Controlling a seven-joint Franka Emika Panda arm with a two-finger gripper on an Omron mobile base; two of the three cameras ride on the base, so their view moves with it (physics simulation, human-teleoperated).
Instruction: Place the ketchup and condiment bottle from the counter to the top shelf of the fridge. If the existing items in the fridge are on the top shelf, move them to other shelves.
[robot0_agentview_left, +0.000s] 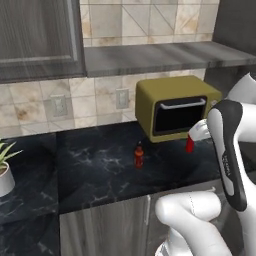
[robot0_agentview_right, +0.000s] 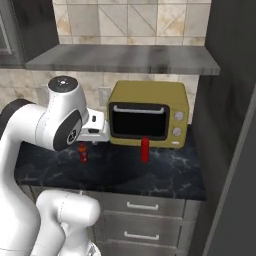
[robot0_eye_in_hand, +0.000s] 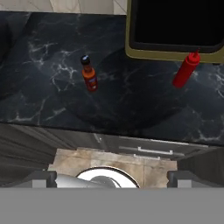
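The red ketchup (robot0_agentview_right: 144, 150) bottle stands on the black marble counter (robot0_agentview_left: 100, 170) just in front of the toaster oven's door. It also shows in the hand view as ketchup (robot0_eye_in_hand: 186, 70), and my arm partly hides the ketchup (robot0_agentview_left: 190, 145) in the left base view. The condiment bottle (robot0_agentview_left: 139, 156), orange-red with a dark cap, stands apart to its left, also seen as condiment bottle (robot0_agentview_right: 83, 152) and condiment bottle (robot0_eye_in_hand: 89, 75). My gripper (robot0_eye_in_hand: 112, 180) hangs above the counter's front edge, open, with nothing between its fingertips. The fridge's shelves are out of view.
An olive toaster oven (robot0_agentview_right: 148, 115) sits at the back of the counter under a grey wall shelf (robot0_agentview_right: 125, 59). A potted plant (robot0_agentview_left: 5, 170) stands at the far left. Drawers (robot0_agentview_right: 145, 206) lie below the counter. A tall dark panel (robot0_agentview_right: 225, 125) rises at the right.
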